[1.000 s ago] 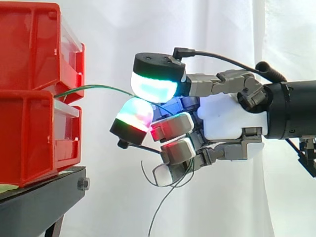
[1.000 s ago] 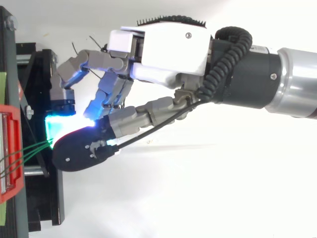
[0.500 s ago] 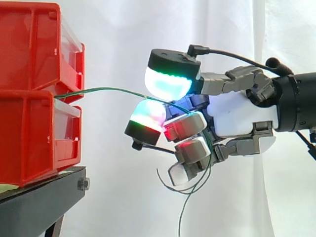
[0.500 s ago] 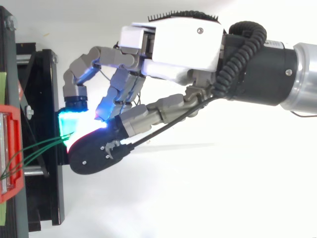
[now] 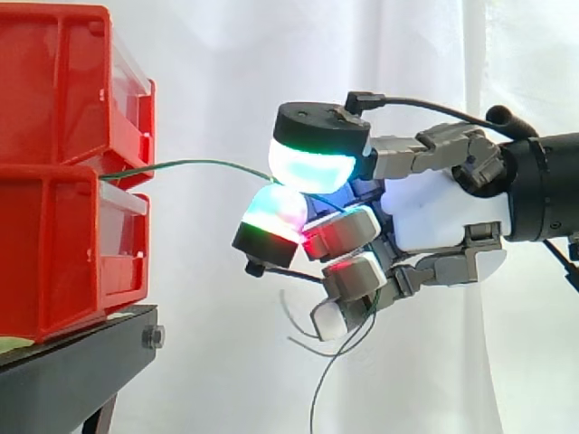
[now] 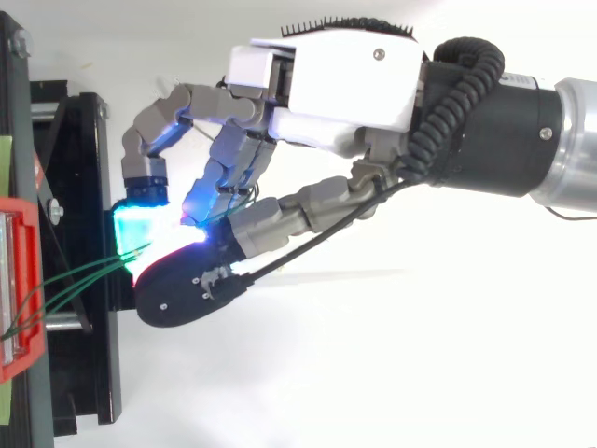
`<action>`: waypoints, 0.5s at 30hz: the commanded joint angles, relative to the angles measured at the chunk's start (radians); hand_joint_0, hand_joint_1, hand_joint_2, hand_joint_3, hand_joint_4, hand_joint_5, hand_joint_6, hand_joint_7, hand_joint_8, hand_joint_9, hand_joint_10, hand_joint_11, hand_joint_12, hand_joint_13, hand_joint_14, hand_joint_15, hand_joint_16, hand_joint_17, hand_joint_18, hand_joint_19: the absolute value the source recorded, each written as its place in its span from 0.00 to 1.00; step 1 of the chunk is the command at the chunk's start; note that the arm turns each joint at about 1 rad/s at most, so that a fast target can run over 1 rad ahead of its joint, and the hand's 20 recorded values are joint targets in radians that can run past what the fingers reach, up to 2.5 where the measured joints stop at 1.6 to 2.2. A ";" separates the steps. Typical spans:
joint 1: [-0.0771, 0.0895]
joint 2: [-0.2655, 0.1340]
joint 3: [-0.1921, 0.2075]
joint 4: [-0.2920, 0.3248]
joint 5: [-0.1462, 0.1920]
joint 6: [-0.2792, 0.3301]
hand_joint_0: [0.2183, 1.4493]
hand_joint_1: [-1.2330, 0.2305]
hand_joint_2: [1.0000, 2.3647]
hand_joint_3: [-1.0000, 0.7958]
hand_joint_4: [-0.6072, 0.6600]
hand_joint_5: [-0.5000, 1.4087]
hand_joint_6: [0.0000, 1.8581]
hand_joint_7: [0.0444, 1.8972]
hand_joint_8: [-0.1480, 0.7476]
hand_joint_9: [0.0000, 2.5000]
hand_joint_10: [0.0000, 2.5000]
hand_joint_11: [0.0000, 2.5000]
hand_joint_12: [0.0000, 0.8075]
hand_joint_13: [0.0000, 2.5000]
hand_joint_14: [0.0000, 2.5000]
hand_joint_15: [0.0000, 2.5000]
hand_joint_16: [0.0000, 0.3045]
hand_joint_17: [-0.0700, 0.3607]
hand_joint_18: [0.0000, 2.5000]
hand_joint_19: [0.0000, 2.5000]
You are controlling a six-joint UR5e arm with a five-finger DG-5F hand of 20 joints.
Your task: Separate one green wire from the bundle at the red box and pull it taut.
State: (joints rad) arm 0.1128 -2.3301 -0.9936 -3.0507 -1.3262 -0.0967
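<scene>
Thin green wire (image 5: 194, 163), slightly arched, from red box (image 5: 45, 235)

Left in the side view, the red bins (image 5: 54, 181) are glossy plastic on a matt black metal stand (image 5: 72, 362). The curtain (image 5: 208, 72) is matt white cloth. The hand (image 5: 439, 217) has a smooth white plastic shell.

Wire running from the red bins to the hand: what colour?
The wire is green, clearest in the side view.
</scene>
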 commanded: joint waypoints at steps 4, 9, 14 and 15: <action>0.001 0.000 0.000 -0.003 0.001 -0.001 0.37 0.24 0.01 0.33 0.59 0.16 0.49 0.53 0.51 0.45 0.00 0.59 0.47 0.47 0.01 0.39 0.18 0.44 0.36 0.18; 0.001 0.000 0.000 -0.003 0.001 -0.001 0.29 0.28 0.00 0.28 0.62 0.16 0.48 0.52 0.52 0.46 0.00 0.59 0.48 0.47 0.01 0.40 0.18 0.45 0.36 0.18; 0.001 0.000 0.001 0.001 0.001 0.000 0.28 0.40 0.00 0.32 0.62 0.16 0.48 0.53 0.52 0.47 0.00 0.58 0.49 0.47 0.01 0.40 0.19 0.46 0.36 0.20; -0.001 0.000 0.001 0.001 0.001 0.002 0.29 0.41 0.01 0.33 0.61 0.16 0.48 0.53 0.52 0.46 0.00 0.58 0.48 0.47 0.01 0.40 0.18 0.46 0.36 0.20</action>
State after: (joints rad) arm 0.1128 -2.3301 -0.9935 -3.0513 -1.3254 -0.0976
